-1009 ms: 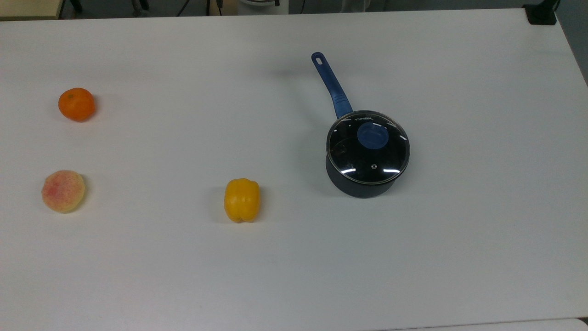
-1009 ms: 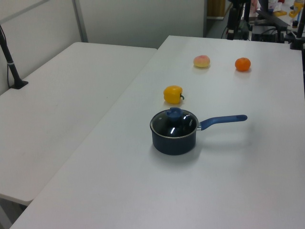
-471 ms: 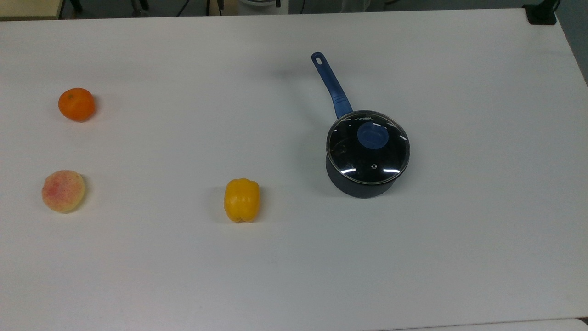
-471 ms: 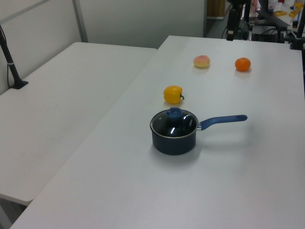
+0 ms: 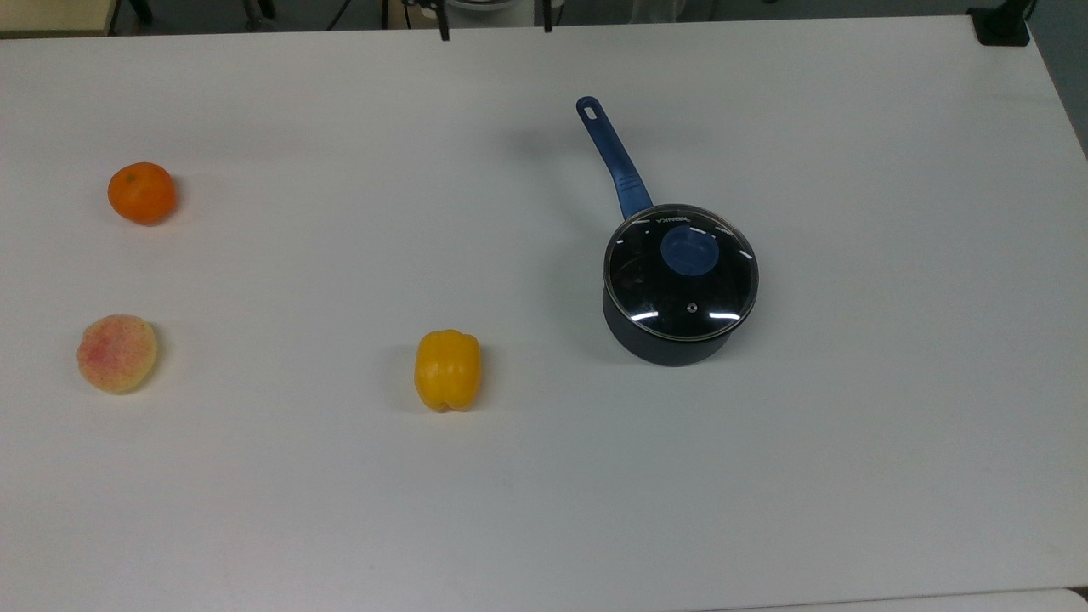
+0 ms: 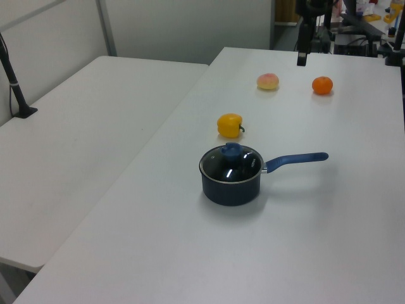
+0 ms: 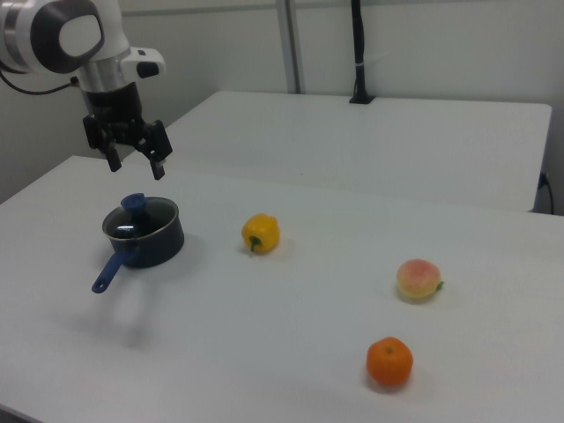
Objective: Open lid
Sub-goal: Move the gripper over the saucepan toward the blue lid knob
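Right view shows the hand point(image 7: 136, 161) spread wide open and empty, hanging in the air above the lid point(image 7: 140, 218) and apart from it. The lid sits closed on the pot point(image 5: 667, 340) on the bench point(image 5: 850, 425), its blue knob point(image 5: 689, 252) in the middle. I judge that a descent off the knob's center can press a finger on the glass, or a weak pinch lets the lid slip and tilt. The pot's handle point(image 5: 614, 159) can swing if pushed.

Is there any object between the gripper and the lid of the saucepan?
No. In the right view the open gripper hangs above the lid, with only bare air between them and the blue knob.
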